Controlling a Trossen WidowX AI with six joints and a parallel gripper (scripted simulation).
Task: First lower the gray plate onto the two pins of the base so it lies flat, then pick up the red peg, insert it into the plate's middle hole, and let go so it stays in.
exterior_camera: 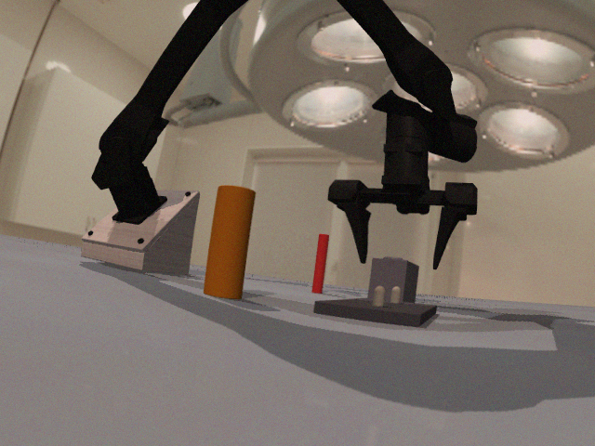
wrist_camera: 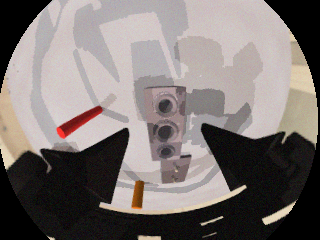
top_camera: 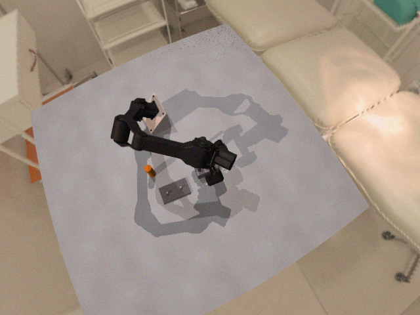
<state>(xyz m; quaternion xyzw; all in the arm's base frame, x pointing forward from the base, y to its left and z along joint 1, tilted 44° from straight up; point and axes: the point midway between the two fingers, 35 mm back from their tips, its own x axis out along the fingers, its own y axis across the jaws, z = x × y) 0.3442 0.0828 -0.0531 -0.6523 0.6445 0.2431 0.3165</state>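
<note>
Beneath the wide-spread jaws, the gray plate (wrist_camera: 164,130) runs lengthwise between them.

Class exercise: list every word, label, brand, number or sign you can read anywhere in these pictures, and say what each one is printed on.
No readable text in any view.
The white cabinet at the left edge of the top view carries a small red mark, too blurred to read as a letter or sign.
The gray plate, base, red peg, orange cylinder and hand bear no lettering.
</note>
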